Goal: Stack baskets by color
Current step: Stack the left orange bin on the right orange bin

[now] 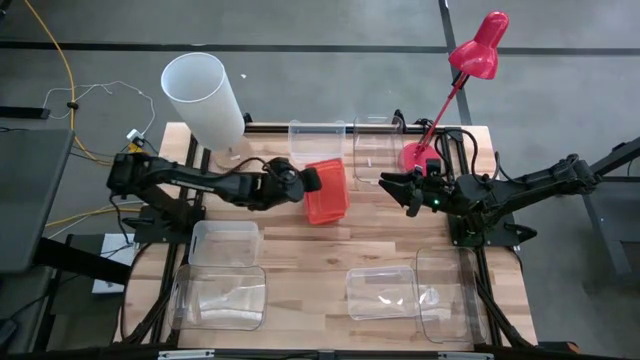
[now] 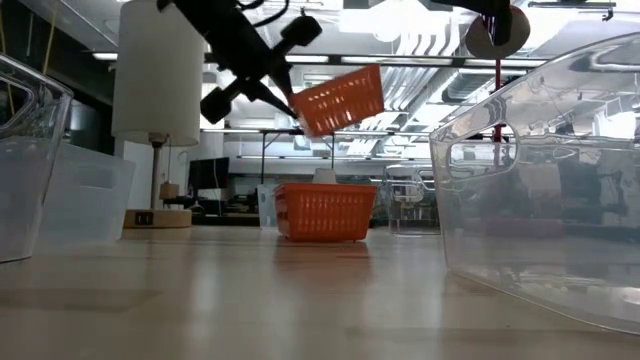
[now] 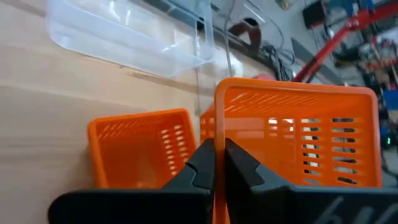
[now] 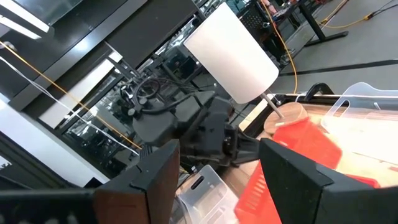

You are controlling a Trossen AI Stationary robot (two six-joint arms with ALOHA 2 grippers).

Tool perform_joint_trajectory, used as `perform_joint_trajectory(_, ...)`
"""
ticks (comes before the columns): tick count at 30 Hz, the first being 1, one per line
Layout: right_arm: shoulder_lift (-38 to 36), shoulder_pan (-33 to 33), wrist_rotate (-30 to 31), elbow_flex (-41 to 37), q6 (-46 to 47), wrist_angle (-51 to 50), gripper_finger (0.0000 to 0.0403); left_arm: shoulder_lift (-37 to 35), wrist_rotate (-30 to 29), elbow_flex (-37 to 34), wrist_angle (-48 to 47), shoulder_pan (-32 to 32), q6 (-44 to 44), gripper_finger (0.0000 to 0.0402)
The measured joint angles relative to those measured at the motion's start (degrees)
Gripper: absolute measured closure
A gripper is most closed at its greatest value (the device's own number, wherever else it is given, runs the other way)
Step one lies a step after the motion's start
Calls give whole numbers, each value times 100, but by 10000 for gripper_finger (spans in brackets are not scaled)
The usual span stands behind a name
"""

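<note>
An orange basket hangs tilted in the air, with my left gripper shut on it. From overhead the gripper is at the left side of the basket, near the table's middle. Below it a second orange basket stands upright on its bottom on the table; the left wrist view shows this one open side up. My right gripper hovers open to the right of the baskets, holding nothing. Several clear baskets stand around the table. My left gripper pinches the upper edge of one wall of the orange basket, one finger inside the basket and one outside. The fingers come from the table's left, slanting down. The basket is lifted clear and tilted, above the orange basket on the table.
Two clear baskets stand at the far edge, two near left, two near right. A white lamp shade is at the far left, a red desk lamp at the far right.
</note>
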Motion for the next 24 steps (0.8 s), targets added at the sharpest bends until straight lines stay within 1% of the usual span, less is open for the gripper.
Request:
perform_joint_trajectory(5,0,1,0,0,0,-8,194,399,79,144,-257,-35,-160,401)
perform_joint_trajectory(9,0,0,0,0,1,-32,194,558,79,139,-607,-82,-936,401)
perform_joint_trajectory(11,0,-1,0,0,0,-44,194,599,83,139,-778,-82,-1164,401)
perform_joint_trajectory(17,2,-1,0,0,2,-92,194,605,21,139,-1085,-56,-1242,401)
perform_joint_trajectory(24,2,0,0,0,-17,-113,194,680,13,139,-1103,-25,-1277,401)
